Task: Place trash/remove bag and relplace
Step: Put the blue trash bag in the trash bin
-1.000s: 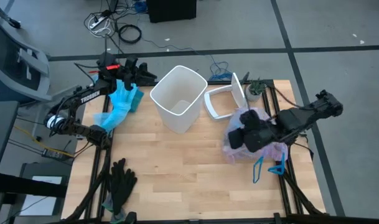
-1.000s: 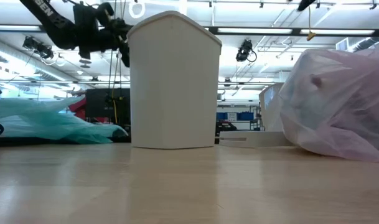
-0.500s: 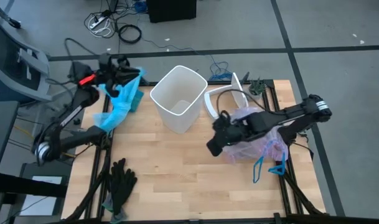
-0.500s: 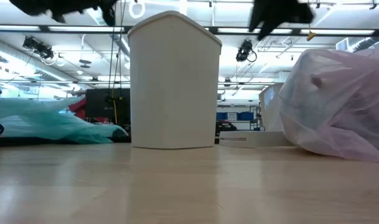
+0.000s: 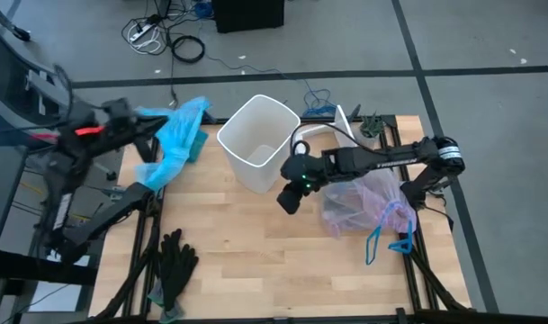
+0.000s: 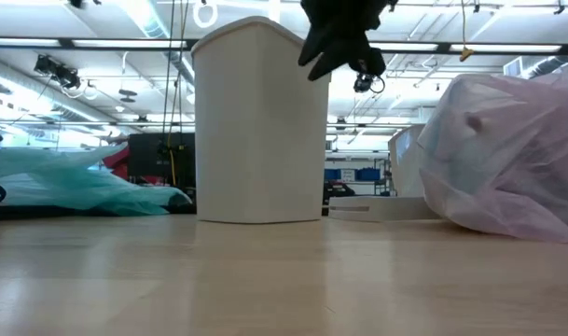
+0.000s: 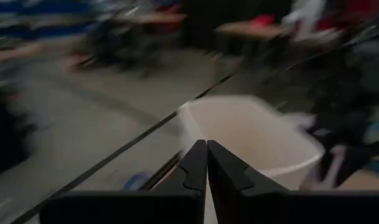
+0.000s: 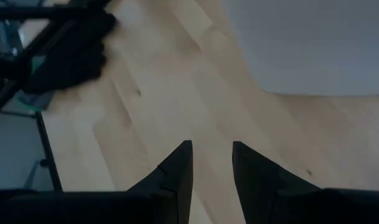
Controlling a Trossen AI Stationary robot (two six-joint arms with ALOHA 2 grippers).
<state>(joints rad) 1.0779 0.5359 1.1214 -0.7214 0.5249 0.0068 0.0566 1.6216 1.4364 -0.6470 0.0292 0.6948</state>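
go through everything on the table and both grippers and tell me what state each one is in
White bin: upright, unlined, lid off.
Bin lid: lying to the right of the bin.
Pink bag: full, slumped on the table.
Light-blue bag: crumpled.
Black gloves: lying flat.
Left gripper: shut, empty.
Right gripper: open, empty.

Robotics lab: ceiling strip lights (image 6: pixel 97 42), floor cables (image 5: pixel 166 36).

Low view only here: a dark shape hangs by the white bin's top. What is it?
Observer: That's the right gripper, above the table just beside the bin.
Operator: Holding anything?
Observer: No. Its fingers stand apart with nothing between them.
Operator: And the other arm?
Observer: The left gripper is shut, by the table's left rear corner near the light-blue bag.
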